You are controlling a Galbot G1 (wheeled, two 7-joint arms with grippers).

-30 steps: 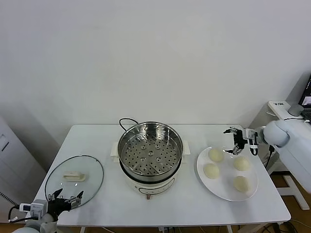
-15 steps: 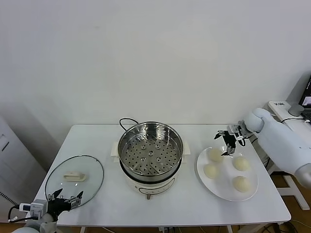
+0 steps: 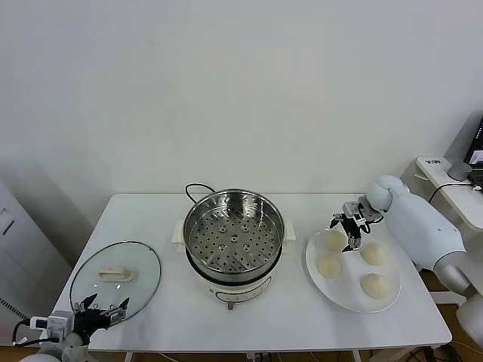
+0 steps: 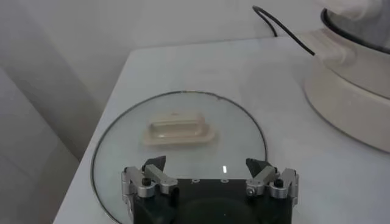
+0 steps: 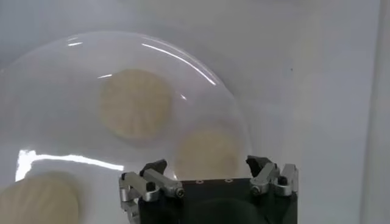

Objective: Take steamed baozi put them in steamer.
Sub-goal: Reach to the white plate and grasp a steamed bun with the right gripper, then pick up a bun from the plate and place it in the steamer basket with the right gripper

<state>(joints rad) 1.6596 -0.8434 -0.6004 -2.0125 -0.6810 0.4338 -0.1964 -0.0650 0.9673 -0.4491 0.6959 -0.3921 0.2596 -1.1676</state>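
Note:
The steel steamer (image 3: 234,240) with its perforated tray stands mid-table on a white base. Four cream-white baozi lie on a white plate (image 3: 349,299) to its right: one at the far left (image 3: 334,240), one at the near left (image 3: 329,265), and two on the right (image 3: 373,253) (image 3: 374,285). My right gripper (image 3: 345,231) is open and empty, just above the far-left baozi. In the right wrist view my gripper (image 5: 207,172) hangs over a baozi (image 5: 206,151), with others beside it (image 5: 135,112) (image 5: 36,201). My left gripper (image 3: 102,314) is open and parked at the table's front left.
A round glass lid (image 3: 115,280) with a white handle lies at the table's left; it also shows in the left wrist view (image 4: 178,131), under my left gripper (image 4: 207,170). A black cord (image 3: 198,188) runs behind the steamer. A white side unit (image 3: 445,170) stands at the right.
My right gripper has moved left from the plate's far edge to above the far-left baozi, and the arm has swung in. The left arm has not moved.

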